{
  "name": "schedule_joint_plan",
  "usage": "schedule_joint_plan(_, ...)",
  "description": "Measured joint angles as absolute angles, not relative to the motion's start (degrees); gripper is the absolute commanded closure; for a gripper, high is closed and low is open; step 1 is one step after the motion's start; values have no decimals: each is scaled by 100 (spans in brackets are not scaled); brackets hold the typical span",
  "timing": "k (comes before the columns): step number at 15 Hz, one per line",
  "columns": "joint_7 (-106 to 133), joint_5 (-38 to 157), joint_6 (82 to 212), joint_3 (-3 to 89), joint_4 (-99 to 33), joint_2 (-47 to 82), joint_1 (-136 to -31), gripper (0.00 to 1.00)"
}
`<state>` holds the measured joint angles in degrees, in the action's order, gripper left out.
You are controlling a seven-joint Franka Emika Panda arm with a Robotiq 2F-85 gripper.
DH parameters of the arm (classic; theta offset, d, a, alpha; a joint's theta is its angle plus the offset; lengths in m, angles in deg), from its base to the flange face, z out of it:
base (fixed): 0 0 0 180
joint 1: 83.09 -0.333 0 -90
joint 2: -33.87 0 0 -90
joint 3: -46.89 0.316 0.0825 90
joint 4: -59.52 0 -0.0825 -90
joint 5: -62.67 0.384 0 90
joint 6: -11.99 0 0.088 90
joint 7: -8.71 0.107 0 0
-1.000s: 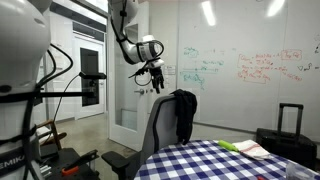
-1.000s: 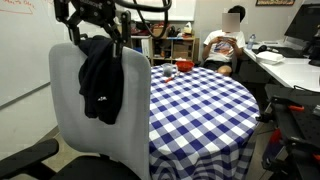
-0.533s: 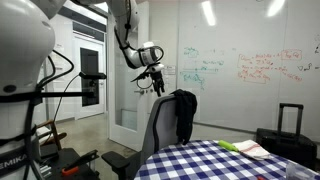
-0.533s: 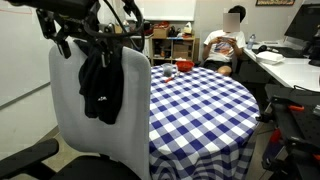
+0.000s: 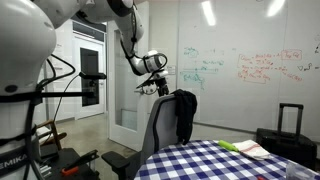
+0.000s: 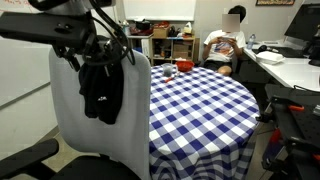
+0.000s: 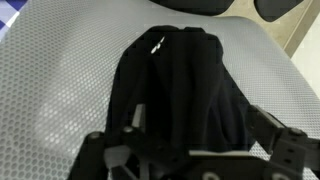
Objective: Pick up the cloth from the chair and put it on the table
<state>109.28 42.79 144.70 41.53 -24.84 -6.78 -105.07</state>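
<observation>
Whiteboard point(image 5: 250, 65) scribbles and a glass wall back an office-like room. A round tabletop point(image 6: 200, 100) under blue-and-white check stands just beside a grey mesh chair point(image 6: 65, 95), and a person point(image 6: 225, 40) sits at a desk beyond it. The black cloth point(image 6: 100, 85) hangs draped over the top of the chair's backrest, not yet on the tabletop. The claw point(image 7: 185, 145) hovers at the backrest's top edge with its jaws spread, grasping nothing; in the wrist view the cloth lies between them.

The risks, as I judge them:
- Closing too shallow would pinch only a thin fold, which could slip free on the lift.
- Closing too deep could catch the mesh or the backrest rim and drag the chair along.
- A low carry could snag the trailing cloth on the chair top before it reaches the tabletop.
</observation>
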Motion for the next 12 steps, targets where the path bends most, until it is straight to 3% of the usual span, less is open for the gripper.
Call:
schedule_joint_plan(9,10928,4279,14073,4001,-1799,-1208,-10504,94)
schedule_joint_plan(12,10927,4282,14068,4007,-1653,-1205,-10507,100)
